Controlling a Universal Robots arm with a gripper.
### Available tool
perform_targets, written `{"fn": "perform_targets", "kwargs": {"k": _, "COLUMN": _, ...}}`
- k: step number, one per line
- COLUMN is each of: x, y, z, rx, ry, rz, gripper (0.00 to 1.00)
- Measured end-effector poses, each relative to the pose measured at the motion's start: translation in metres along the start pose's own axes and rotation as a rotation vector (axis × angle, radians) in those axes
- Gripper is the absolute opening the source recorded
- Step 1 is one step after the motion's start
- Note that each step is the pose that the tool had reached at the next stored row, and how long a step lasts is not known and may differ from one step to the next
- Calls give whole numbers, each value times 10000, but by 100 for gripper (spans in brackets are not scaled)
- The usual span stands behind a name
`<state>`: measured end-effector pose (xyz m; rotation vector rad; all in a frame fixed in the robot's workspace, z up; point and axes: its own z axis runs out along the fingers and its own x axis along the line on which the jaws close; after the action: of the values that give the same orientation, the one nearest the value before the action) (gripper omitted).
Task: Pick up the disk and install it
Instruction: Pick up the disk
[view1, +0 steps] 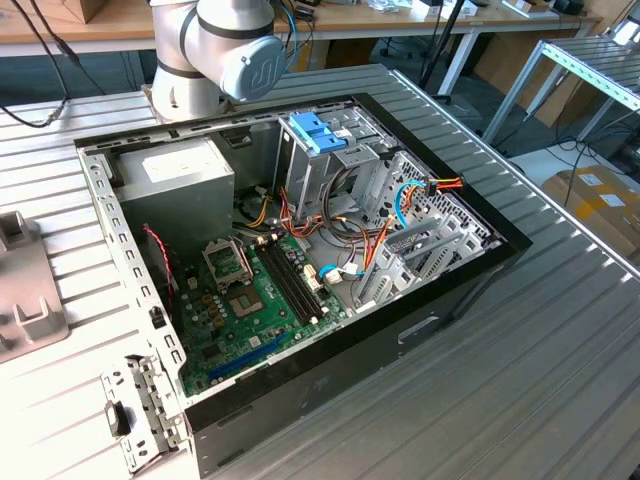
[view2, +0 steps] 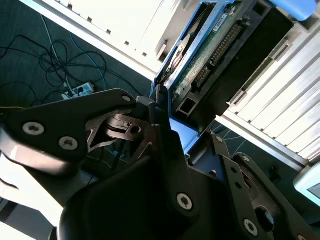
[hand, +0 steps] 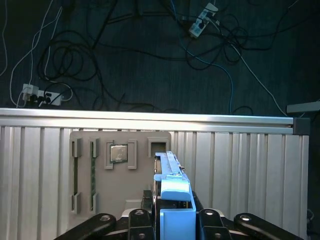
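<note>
Ribbed table (hand: 240, 160), cabled floor (hand: 150, 65) behind disk (hand: 169, 167)

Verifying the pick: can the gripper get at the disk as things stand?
Looks like yes: in the first wrist view the gripper appears shut on the disk, which stands edge-on between its jaws, with nothing in the way.

Disk (hand: 172, 189) — lower end cut off
</note>
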<state>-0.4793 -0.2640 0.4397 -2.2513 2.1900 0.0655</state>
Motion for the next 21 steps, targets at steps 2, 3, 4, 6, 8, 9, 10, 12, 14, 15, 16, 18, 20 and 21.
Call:
{"fn": "perform_targets", "kwargs": {"k": 2, "x": -1, "y": 1, "z": -24, "rx": 0, "ry": 0, "rz": 0, "gripper": 37}}
{"fn": "perform_targets", "kwargs": {"k": 3, "x": -1, "y": 1, "z": -33, "rx": 0, "ry": 0, "rz": -1, "gripper": 37}}
{"fn": "perform_targets", "kwargs": {"k": 4, "x": -1, "y": 1, "z": -42, "rx": 0, "ry": 0, "rz": 0, "gripper": 37}}
{"fn": "perform_targets", "kwargs": {"k": 6, "x": -2, "y": 2, "z": -63, "rx": -1, "ry": 0, "rz": 0, "gripper": 37}}
{"fn": "perform_targets", "kwargs": {"k": 8, "x": -3, "y": 2, "z": -86, "rx": 0, "ry": 0, "rz": 0, "gripper": 37}}
{"fn": "perform_targets", "kwargs": {"k": 9, "x": -3, "y": 2, "z": -94, "rx": 0, "ry": 0, "rz": 0, "gripper": 37}}
{"fn": "perform_targets", "kwargs": {"k": 10, "x": -3, "y": 3, "z": -105, "rx": 0, "ry": 0, "rz": 0, "gripper": 37}}
{"fn": "perform_targets", "kwargs": {"k": 12, "x": -4, "y": 3, "z": -119, "rx": 0, "ry": 0, "rz": 0, "gripper": 37}}
{"fn": "perform_targets", "kwargs": {"k": 14, "x": -4, "y": 3, "z": -127, "rx": 1, "ry": 0, "rz": 0, "gripper": 37}}
{"fn": "perform_targets", "kwargs": {"k": 15, "x": -4, "y": 4, "z": -131, "rx": -1, "ry": 0, "rz": 0, "gripper": 37}}
{"fn": "perform_targets", "kwargs": {"k": 16, "x": -4, "y": 4, "z": -132, "rx": 1, "ry": 0, "rz": 0, "gripper": 37}}
{"fn": "perform_targets", "kwargs": {"k": 18, "x": -5, "y": 4, "z": -151, "rx": -1, "ry": 0, "rz": 0, "gripper": 37}}
{"fn": "perform_targets", "kwargs": {"k": 20, "x": -5, "y": 5, "z": -170, "rx": -1, "ry": 0, "rz": 0, "gripper": 37}}
{"fn": "perform_targets", "kwargs": {"k": 21, "x": -5, "y": 5, "z": -178, "rx": -1, "ry": 0, "rz": 0, "gripper": 37}}
